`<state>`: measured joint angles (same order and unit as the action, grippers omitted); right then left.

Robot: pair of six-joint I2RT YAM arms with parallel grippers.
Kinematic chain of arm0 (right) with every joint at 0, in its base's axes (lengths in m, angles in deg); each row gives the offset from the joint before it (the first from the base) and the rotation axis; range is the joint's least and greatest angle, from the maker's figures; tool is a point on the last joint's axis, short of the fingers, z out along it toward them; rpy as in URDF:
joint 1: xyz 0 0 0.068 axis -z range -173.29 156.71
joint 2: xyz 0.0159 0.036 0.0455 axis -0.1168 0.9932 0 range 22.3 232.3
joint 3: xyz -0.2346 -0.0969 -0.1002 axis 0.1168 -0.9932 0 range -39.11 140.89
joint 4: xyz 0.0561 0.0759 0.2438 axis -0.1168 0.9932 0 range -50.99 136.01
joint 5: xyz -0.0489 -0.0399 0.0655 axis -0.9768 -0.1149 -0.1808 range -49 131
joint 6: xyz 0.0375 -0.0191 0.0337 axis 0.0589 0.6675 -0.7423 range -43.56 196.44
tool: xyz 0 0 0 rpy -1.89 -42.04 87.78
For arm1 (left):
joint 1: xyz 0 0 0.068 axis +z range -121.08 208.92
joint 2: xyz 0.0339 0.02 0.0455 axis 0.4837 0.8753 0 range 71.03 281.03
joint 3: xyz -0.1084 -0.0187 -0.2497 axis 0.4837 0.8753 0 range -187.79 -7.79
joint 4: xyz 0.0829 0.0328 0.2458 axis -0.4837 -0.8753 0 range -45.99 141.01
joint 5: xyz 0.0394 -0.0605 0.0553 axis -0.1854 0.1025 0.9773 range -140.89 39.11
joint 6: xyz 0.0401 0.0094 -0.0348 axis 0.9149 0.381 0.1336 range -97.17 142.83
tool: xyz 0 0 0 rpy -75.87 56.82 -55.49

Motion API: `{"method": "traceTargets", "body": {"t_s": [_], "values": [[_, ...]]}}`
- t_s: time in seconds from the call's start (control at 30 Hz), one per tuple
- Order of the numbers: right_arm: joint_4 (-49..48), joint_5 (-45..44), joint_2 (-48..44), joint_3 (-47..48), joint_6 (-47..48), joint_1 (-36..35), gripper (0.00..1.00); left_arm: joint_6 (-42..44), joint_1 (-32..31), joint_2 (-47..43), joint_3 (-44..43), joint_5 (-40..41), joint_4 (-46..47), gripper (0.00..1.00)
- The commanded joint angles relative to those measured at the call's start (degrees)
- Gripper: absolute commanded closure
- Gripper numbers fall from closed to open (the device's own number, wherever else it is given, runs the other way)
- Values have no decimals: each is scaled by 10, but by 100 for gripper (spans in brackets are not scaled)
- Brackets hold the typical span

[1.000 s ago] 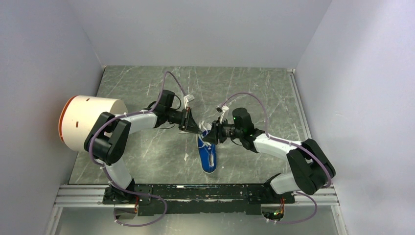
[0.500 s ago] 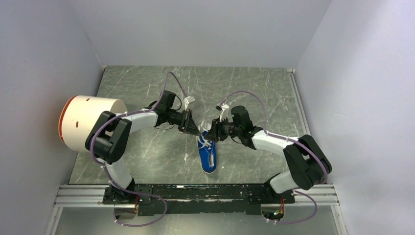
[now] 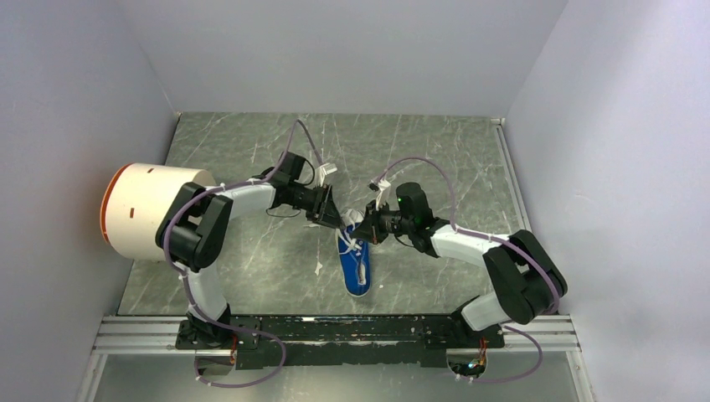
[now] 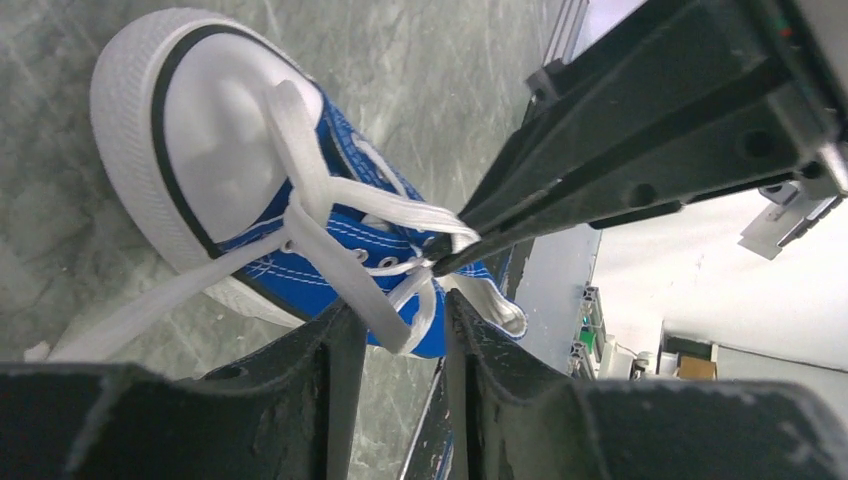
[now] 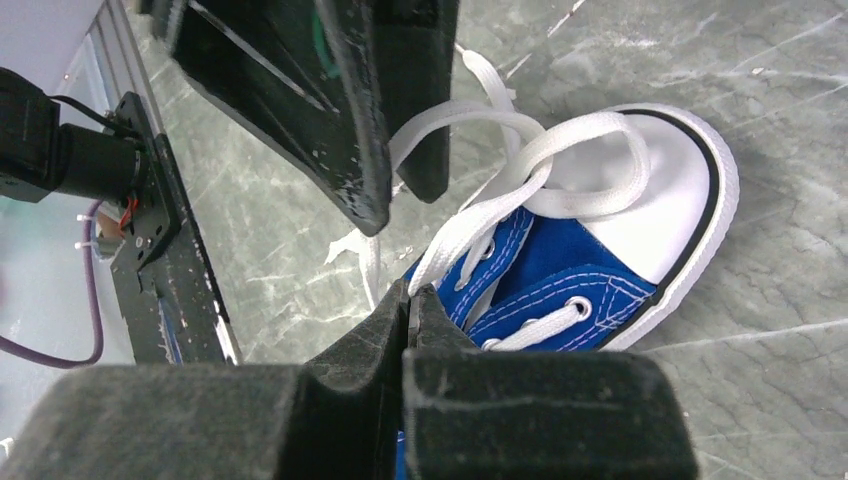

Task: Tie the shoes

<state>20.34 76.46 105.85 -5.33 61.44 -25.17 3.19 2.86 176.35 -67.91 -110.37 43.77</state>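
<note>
A grey worktop (image 3: 251, 268) carries a white drum (image 3: 155, 209) at the left of the overhead view and a blue sneaker (image 3: 357, 268) at centre, between the arms. The left fingers (image 3: 332, 219) stand partly apart with a loop of the white laces (image 4: 303, 150) between them. The right fingers (image 5: 408, 310) are pressed together, pinching the laces.
</note>
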Motion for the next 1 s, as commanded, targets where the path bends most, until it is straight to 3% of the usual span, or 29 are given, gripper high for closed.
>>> {"method": "traceTargets", "body": {"t_s": [0.0, 0.2, 0.47, 0.77, 0.97], "values": [[-31, 4, -13, -6, -4, 3, 100, 33, 2, 9, -16, 24, -39, 59], [-41, 11, -1, 2, -12, 3, 100, 27, 2, 29, -8, 4, -20, 53], [-36, 15, -4, 2, -5, 3, 100, 6, 0, 67, -23, 11, 5, 56], [-36, 11, -1, 0, -6, 3, 100, -63, -11, 83, -21, -5, 108, 57], [-34, 11, 1, 5, -5, 3, 100, -45, -14, 97, -34, 2, 81, 71]]}}
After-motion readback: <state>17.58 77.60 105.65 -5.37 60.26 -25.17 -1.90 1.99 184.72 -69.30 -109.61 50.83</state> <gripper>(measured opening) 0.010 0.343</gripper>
